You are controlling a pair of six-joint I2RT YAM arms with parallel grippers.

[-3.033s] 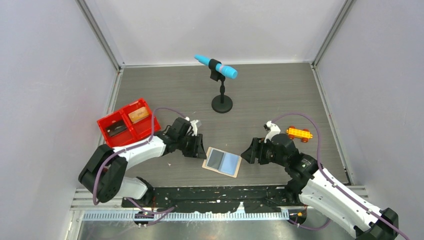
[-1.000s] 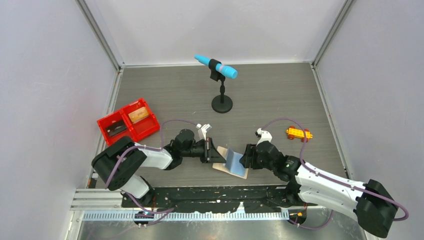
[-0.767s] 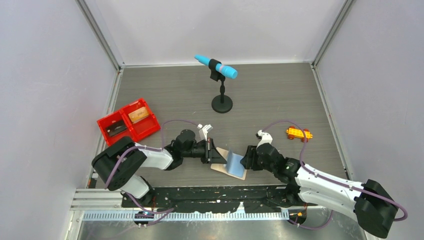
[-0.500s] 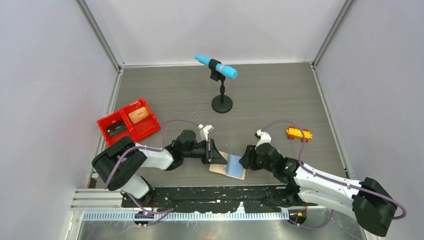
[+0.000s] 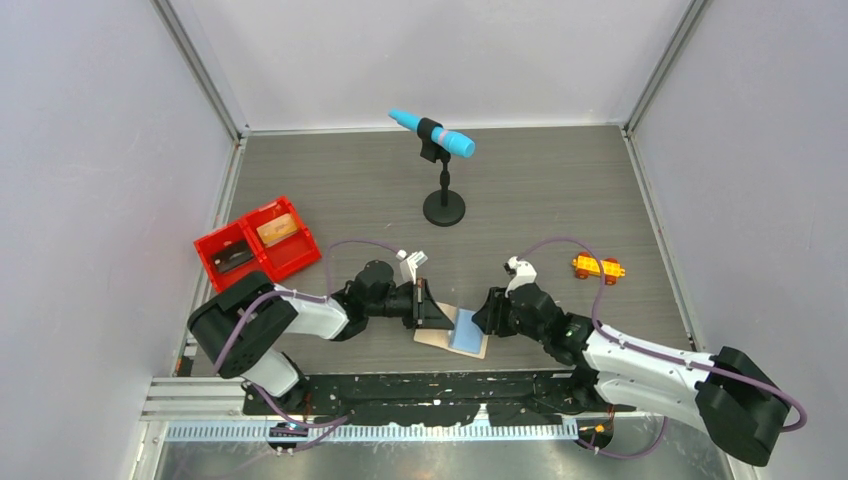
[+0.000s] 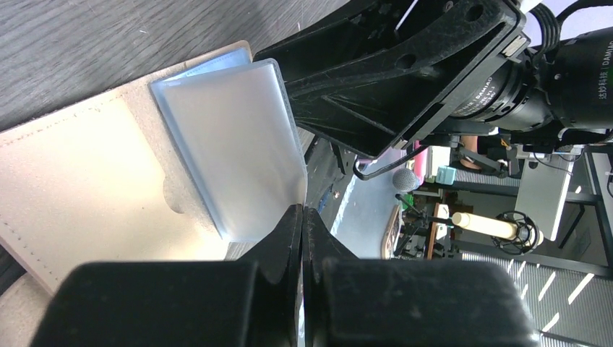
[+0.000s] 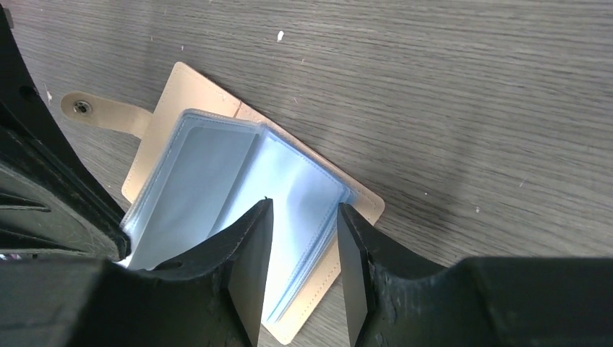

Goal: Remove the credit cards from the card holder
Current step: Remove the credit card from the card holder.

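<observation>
Pinching card holder (image 6: 94, 166) sleeve — left gripper (image 6: 303, 211)

Top view looks bright and even to us, soft light from above, just faint shadows on the desk (image 5: 560, 190); nothing blurry there; on both wrist cams we get the jaws as big dark soft-focus blobs right at the lens; the card holder (image 7: 238, 177) has a white glare patch on its plastic in the right wrist view; the desk grain stays sharp
</observation>
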